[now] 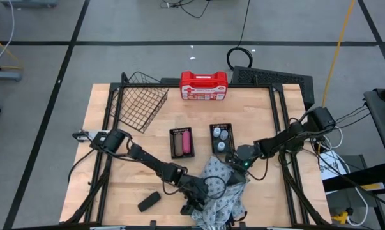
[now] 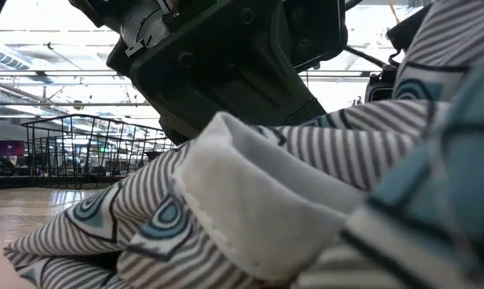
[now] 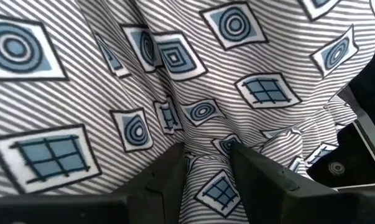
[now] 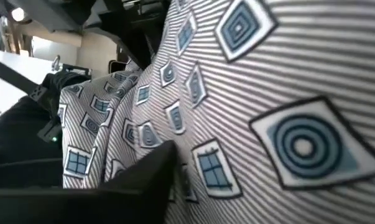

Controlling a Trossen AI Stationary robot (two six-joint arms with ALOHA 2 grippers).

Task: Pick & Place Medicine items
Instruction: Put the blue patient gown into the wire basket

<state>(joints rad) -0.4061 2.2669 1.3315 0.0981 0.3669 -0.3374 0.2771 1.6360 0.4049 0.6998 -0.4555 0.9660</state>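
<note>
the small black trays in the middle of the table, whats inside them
The left tray holds a pink block beside a brown block. The right tray holds whitish round bottles; its near end is close to the striped cloth.

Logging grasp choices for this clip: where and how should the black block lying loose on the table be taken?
Grip the black block across its narrow width, at its middle, coming straight down from above. It lies flat and slanted on the bare table, clear of the cloth, so its long sides are free. The left pincer is nearest.
</note>
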